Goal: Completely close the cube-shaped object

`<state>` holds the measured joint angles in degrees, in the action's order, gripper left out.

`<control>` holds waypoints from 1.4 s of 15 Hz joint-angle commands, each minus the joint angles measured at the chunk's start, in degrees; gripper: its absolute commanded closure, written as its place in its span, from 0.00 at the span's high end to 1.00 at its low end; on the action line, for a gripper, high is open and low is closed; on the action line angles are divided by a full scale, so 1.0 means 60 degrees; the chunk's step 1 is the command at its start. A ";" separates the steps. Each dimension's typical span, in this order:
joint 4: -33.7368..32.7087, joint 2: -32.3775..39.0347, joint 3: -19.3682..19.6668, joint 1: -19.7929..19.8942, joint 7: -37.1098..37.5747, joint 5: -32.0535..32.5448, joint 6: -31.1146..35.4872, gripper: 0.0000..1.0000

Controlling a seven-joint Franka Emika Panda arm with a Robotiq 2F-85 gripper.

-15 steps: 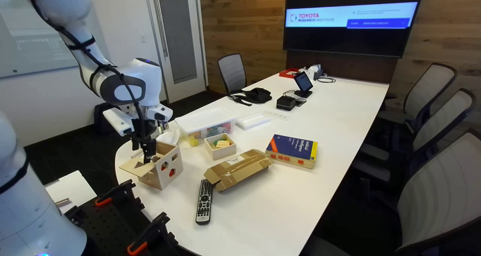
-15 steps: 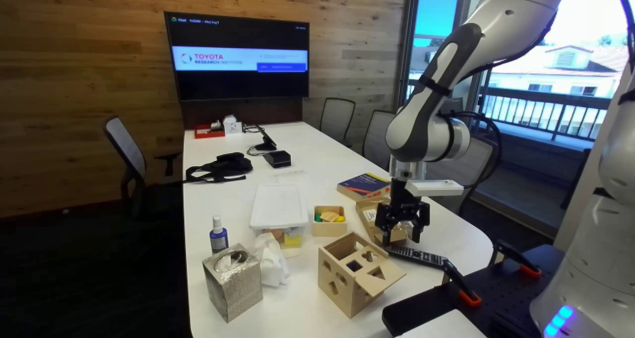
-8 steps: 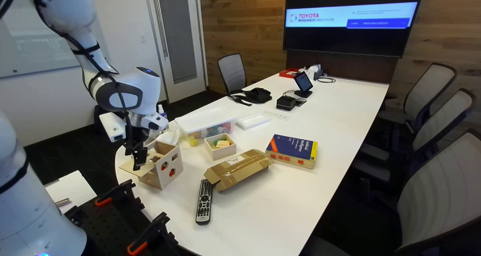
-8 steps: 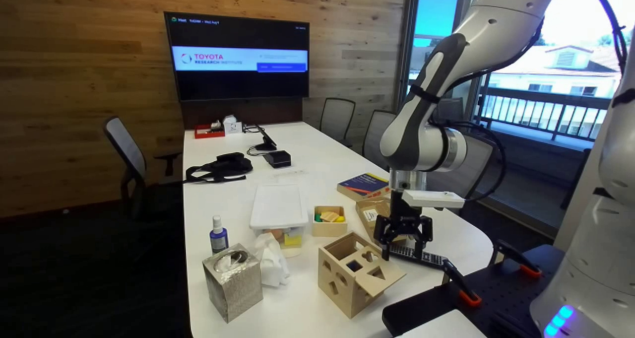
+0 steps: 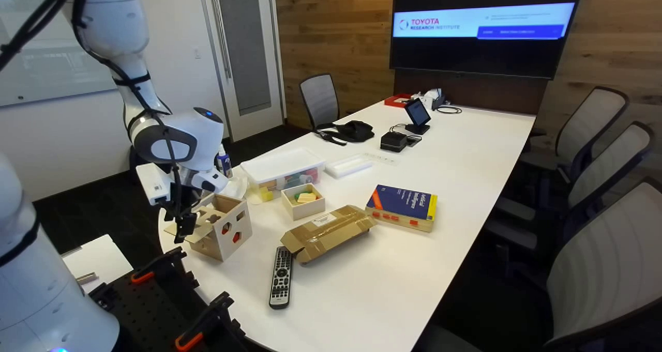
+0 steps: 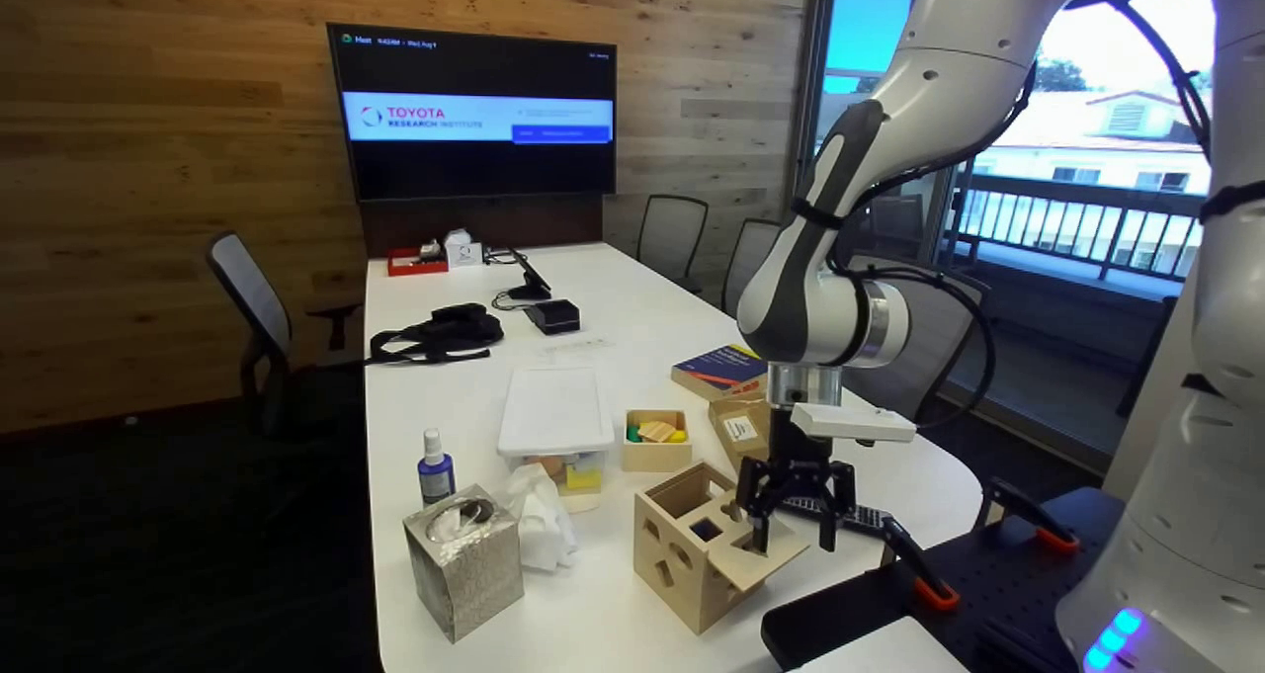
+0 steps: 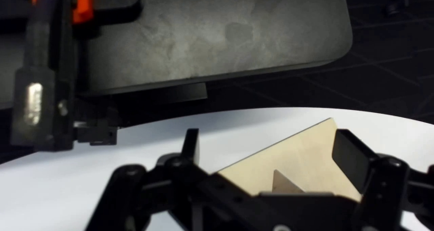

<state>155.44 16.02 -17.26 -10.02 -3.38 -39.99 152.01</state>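
The light-wood cube box [image 6: 684,606] stands on the table, with cut-out holes in its faces; it also shows in an exterior view [image 5: 218,242], with red in two holes. Its top panel [image 6: 787,550] is shifted sideways, overhanging one edge and leaving part of the top uncovered. In the wrist view the panel [image 7: 301,153] shows a corner and part of a triangular hole. My gripper [image 6: 794,543] is open at the overhanging end, fingers spread to either side of the panel's corner. In the wrist view [image 7: 269,151] the right finger is close to the panel edge; contact cannot be told.
A remote [image 5: 281,277], a flat tan carton [image 5: 331,232], a small box of blocks [image 5: 303,207] and a lidded plastic bin [image 5: 283,169] stand nearby. A tissue box [image 6: 464,574] is beside the cube. Clamps [image 5: 209,318] stick up at the mount's edge.
My gripper has moved down and toward the overhanging end of the top panel, from above the cube to about panel height. The cube and panel look unmoved.
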 commanded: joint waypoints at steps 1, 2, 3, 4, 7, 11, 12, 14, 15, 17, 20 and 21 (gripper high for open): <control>-0.0290 0.0541 -0.0482 0.0103 -0.0316 -0.0695 0.0111 1.00; -0.0323 0.0674 -0.0608 0.0095 -0.0364 -0.0875 0.0200 1.00; -0.0360 0.0793 -0.0696 0.0093 -0.0397 -0.1017 0.0262 1.00; -0.0412 0.0934 -0.0787 0.0090 -0.0449 -0.1155 0.0316 1.00; -0.0501 0.1241 -0.0917 0.0015 -0.0546 -0.1343 0.0512 1.00; -0.0684 0.1666 -0.0761 -0.0087 -0.0449 -0.0875 0.0816 1.00; -0.0737 0.1778 -0.0687 -0.0127 -0.0360 -0.0674 0.0901 1.00; -0.0828 0.1949 -0.0624 -0.0152 -0.0242 -0.0300 0.1040 1.00; -0.0866 0.2015 -0.0595 -0.0156 -0.0154 -0.0066 0.1037 1.00; -0.0902 0.2045 -0.0524 -0.0237 0.0068 0.0434 0.1082 1.00; -0.0936 0.2089 -0.0503 -0.0204 0.0190 0.1142 0.1196 1.00; -0.0930 0.2093 -0.0510 -0.0179 0.0211 0.1352 0.1273 1.00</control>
<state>150.16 28.15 -21.00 -10.31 -4.00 -35.36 157.62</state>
